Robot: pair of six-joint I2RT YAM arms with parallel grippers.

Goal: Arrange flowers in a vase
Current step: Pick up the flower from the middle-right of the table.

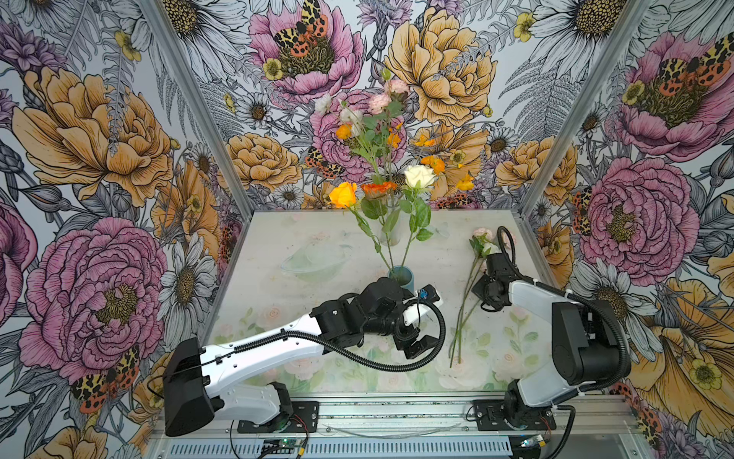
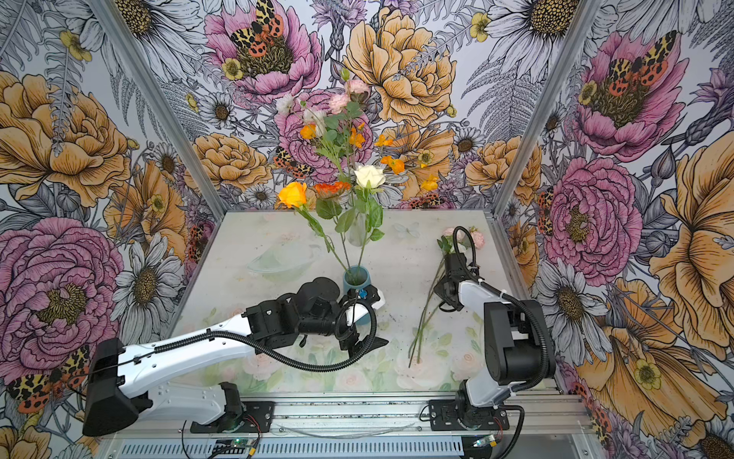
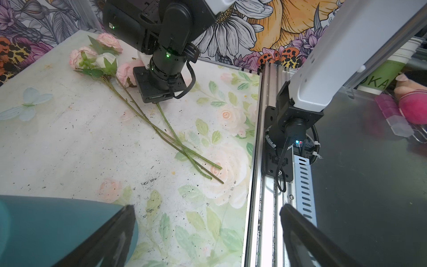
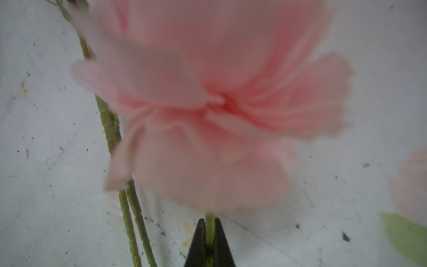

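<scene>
Giant printed blooms cover the walls (image 1: 99, 139), and a pale painted table (image 1: 270, 302) lies below. Near the front edge, the left claw (image 3: 206, 208) stands wide apart, holding nothing, one finger (image 3: 111, 231) just beside the teal vase (image 1: 403, 276). Toward the right edge, loose stems (image 3: 184, 150) lie crossed, and the right claw (image 4: 209, 222) is pinched tight on a pink flower (image 4: 219, 104), gripping its stem just under the head. Mid-table, the vase holds yellow, orange and cream flowers (image 1: 419, 177). A pale green picture is printed on the table beyond, toward the left edge.
</scene>
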